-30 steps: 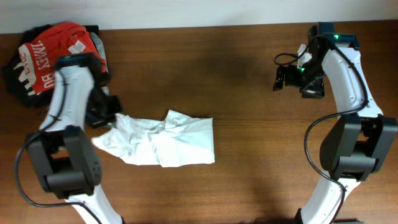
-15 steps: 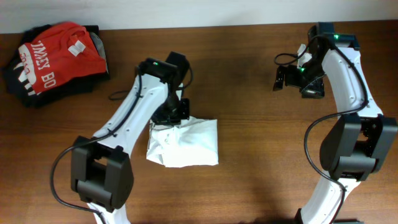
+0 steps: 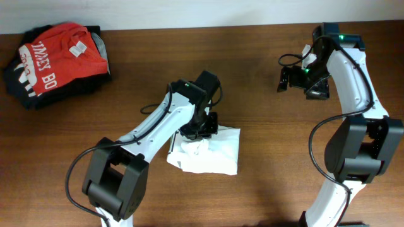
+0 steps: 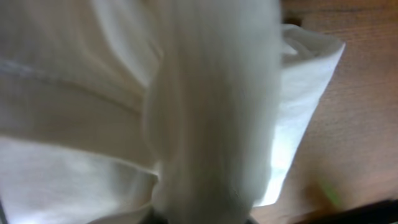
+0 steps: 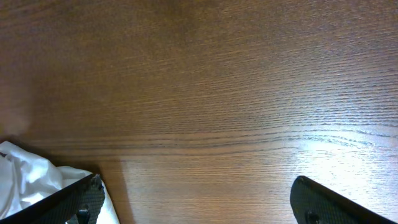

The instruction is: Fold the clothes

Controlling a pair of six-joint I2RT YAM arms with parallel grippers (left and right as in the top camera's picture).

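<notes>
The clothes, a white T-shirt (image 3: 214, 154), lie as a bunched, doubled-over heap at the middle of the wooden table. My left gripper (image 3: 201, 129) is low over the heap's far left part. In the left wrist view a thick ridge of the white T-shirt (image 4: 211, 106) runs straight down into my left gripper (image 4: 199, 219); cloth covers its fingers, and it looks shut on that fold. My right gripper (image 3: 284, 81) hovers at the back right, well away from the heap. It stands open (image 5: 196, 205) over bare wood, with a corner of the white T-shirt (image 5: 25, 177) at the lower left.
A red shirt with white lettering (image 3: 53, 53) lies on dark folded garments (image 3: 16, 88) at the back left corner. The table's far edge (image 3: 189, 28) meets a pale wall.
My left arm has swept from the left to the middle, pulling the shirt's left part over the rest. The heap is narrower and sits further right. The right arm has not moved.
</notes>
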